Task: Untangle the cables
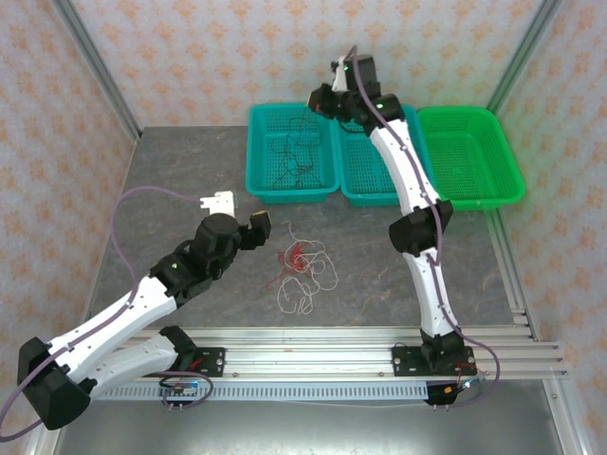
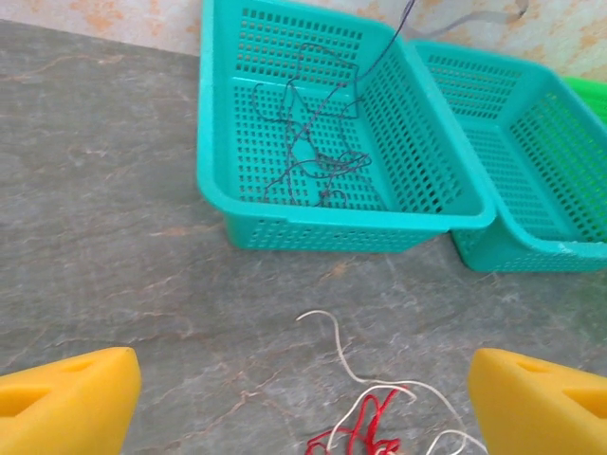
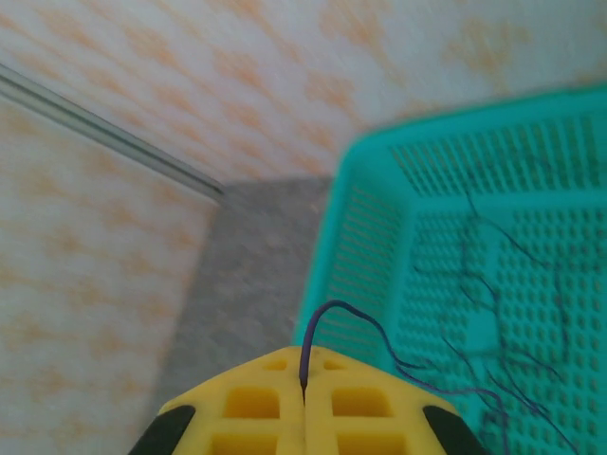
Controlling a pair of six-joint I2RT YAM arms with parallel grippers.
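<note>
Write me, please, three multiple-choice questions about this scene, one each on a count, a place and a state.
1. How many baskets stand on the table? A one; B two; C three.
2. Where does the black cable mostly lie? A on the table; B in the left teal basket; C in the left gripper.
3. How is the right gripper? A shut on the black cable; B open and empty; C shut on a white cable.

Answers:
1. C: the left teal basket, another teal basket and a green basket stand in a row.
2. B: its loops lie on that basket's floor.
3. A: the closed fingers pinch its end.
</note>
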